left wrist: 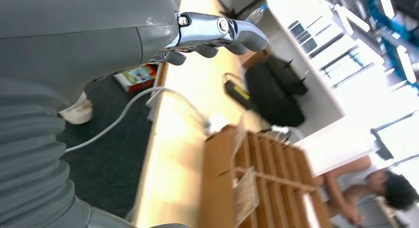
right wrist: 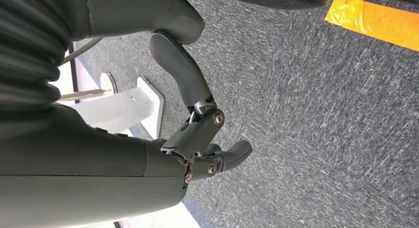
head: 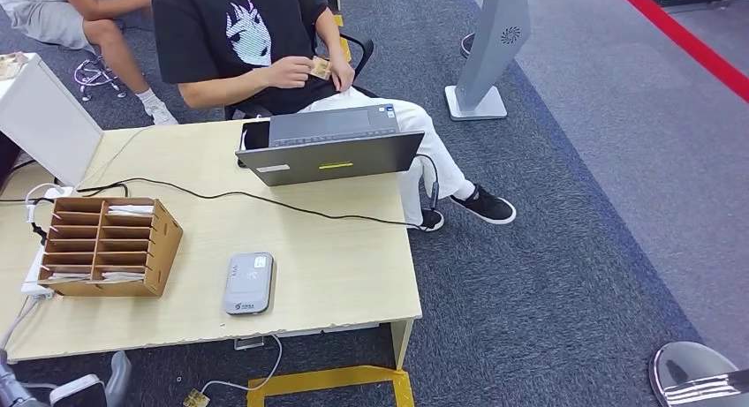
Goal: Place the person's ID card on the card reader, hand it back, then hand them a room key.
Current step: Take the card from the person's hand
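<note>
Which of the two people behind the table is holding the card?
The person in the black T-shirt seated behind the laptop holds the card; the other person sits farther left.

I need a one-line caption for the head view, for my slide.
Seated person holds a small tan card behind a grey laptop; a grey card reader lies on the pale wooden table.

We see our right hand (right wrist: 197, 134) hanging above dark grey carpet (right wrist: 316, 114), its thumb stretched out and its darker fingers (right wrist: 232, 155) loosely curled, nothing held in them. A strip of yellow tape (right wrist: 375, 20) crosses the carpet at one corner, and a white stand base (right wrist: 133, 107) sits behind the hand
</note>
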`<state>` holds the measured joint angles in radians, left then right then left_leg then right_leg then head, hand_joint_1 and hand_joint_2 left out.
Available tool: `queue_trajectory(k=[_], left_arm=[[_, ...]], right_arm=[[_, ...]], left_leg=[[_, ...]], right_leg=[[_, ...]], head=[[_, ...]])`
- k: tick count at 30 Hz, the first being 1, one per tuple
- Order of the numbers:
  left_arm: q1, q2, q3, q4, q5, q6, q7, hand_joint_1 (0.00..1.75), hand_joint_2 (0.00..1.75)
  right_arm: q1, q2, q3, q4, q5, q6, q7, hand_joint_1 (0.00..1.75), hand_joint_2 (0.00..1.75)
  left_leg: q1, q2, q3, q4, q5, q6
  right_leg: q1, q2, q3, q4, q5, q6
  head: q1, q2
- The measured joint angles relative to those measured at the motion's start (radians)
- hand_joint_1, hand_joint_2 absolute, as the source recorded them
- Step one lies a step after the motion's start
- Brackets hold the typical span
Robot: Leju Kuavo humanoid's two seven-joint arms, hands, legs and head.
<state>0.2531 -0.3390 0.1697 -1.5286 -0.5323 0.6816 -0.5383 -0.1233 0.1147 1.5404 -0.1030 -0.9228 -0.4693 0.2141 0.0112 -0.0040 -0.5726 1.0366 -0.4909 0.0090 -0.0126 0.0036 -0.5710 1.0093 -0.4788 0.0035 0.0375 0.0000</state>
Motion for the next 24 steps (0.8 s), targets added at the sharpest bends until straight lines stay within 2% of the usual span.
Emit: queue_trajectory(k=[7,14,19,24], left_arm=[[0.003,0.019,-0.006,-0.136,0.015,0.005,-0.003,0.0,1.75],[-0.048,0.1,-0.003,-0.195,-0.048,-0.001,0.042,0.0,1.75],[-0.083,0.143,-0.001,-0.195,-0.063,0.003,0.05,0.0,1.75],[-0.154,0.203,0.004,-0.154,-0.086,-0.016,0.117,0.0,1.75]], right_arm=[[-0.003,0.0,0.0,0.0,0.05,0.007,0.011,0.0,1.75],[-0.016,0.0,0.0,0.0,0.106,0.023,0.031,0.0,1.75],[-0.021,0.0,0.0,0.0,0.12,0.025,0.034,0.0,1.75],[-0.029,-0.001,0.0,-0.001,0.163,0.042,0.039,0.0,1.75]], left_leg=[[0.0,0.0,0.0,0.0,0.0,0.0],[0.0,0.0,0.0,0.0,0.001,-0.001],[0.0,0.0,0.0,0.0,0.001,-0.001],[0.0,0.0,0.0,0.0,0.001,-0.001]], right_leg=[[0.0,0.0,0.0,0.0,0.0,0.0],[0.0,0.0,0.0,0.001,0.0,0.0],[0.0,0.0,0.0,0.001,0.0,0.0],[0.0,0.0,0.0,0.001,0.0,0.0]], head=[[0.0,0.0],[0.0,0.0],[0.0,0.0],[0.001,0.0]])
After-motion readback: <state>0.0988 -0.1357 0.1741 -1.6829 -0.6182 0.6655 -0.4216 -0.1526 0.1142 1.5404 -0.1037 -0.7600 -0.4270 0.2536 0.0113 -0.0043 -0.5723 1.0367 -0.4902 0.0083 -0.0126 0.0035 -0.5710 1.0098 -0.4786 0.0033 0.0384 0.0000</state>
